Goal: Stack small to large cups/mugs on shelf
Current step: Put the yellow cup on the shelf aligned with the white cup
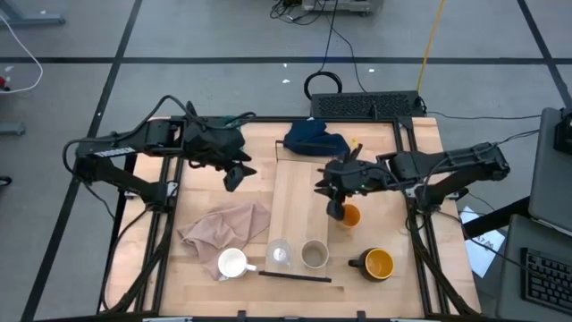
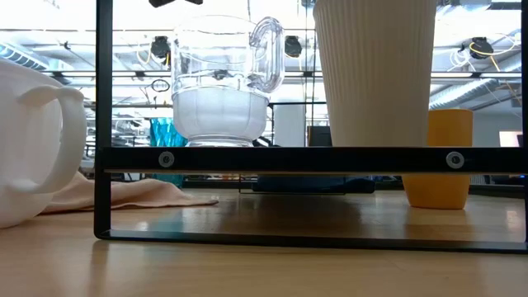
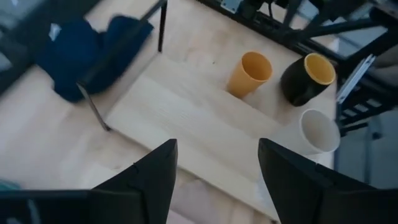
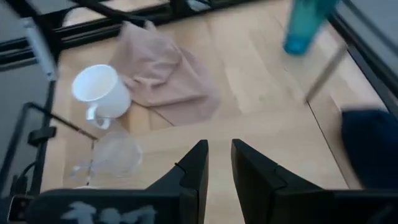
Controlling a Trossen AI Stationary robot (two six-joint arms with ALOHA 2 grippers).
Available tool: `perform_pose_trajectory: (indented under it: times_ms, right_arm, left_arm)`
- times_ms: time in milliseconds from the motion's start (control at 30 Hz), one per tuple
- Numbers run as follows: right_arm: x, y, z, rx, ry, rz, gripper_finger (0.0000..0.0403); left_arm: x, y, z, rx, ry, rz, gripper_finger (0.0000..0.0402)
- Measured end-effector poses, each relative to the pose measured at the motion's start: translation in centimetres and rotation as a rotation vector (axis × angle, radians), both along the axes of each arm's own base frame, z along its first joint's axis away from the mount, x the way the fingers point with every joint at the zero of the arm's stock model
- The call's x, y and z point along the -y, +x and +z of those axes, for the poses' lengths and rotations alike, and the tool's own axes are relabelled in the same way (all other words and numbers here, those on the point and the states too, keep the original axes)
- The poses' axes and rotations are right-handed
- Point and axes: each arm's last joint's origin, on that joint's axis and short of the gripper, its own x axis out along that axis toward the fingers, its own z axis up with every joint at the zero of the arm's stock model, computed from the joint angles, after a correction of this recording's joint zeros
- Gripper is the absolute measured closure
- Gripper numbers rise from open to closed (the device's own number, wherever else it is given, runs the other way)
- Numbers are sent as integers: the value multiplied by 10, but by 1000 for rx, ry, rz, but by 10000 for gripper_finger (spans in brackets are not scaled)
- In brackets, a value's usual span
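White mug, nearest the low camera: on the table beside the shelf, next to a crumpled beige cloth. Tiny clear cup and beige cup: already side by side at the near end of the shelf, by its dark strip. Small orange cup: upright on the table just off the shelf's right edge, directly under the right gripper, whose fingers are nearly closed and grasp nothing visible. Dark yellow-lined mug: on the table near the right front corner. Tall teal tumbler: upright near the left arm, well apart from the row. Dark blue cloth: at the far end of the shelf. Left gripper: fingers partly open, empty, hovering over the table left of the shelf. Step in hand, by judgement: the orange cup is next in size order. Recommended handling: open the right fingers fully before descending, grip the wall below the rim, lift clear of the shelf edge, and set it just behind the beige cup without nudging the two placed cups.
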Motion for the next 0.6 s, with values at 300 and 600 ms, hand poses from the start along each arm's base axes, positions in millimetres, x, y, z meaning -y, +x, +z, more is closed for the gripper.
perform_pose_trajectory:
  times_ms: [300, 600]
  right_arm:
    - [24, -12, -13, -174, 112, -240, 342]
    - [35, -19, -26, -264, 193, -364, 342]
  left_arm:
    - [0, -7, 2, -14, 126, -110, 178]
    - [-1, -4, 6, 26, 200, -119, 178]
